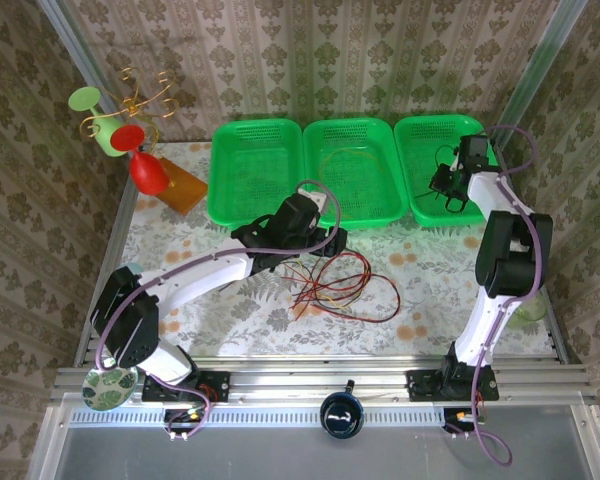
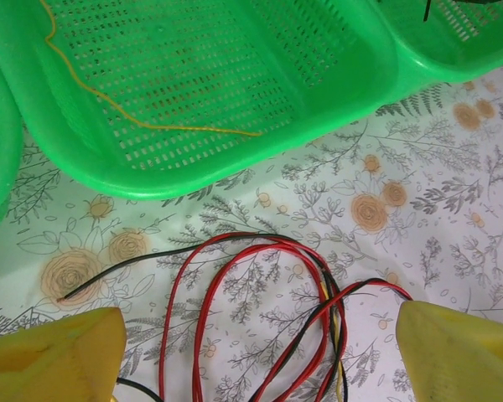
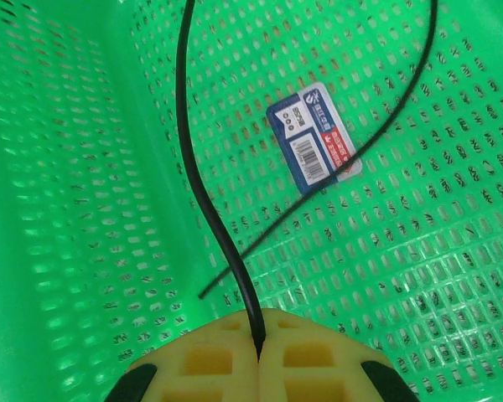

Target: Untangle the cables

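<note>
though illegible, barcode label (image 3: 316,139) beside cable (image 3: 191,167)

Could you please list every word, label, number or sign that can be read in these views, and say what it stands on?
Sticker on the floor of the green basket: blue, white and red, with a barcode and small print, all too blurred to read.
I can read no other writing, number or sign.
</note>
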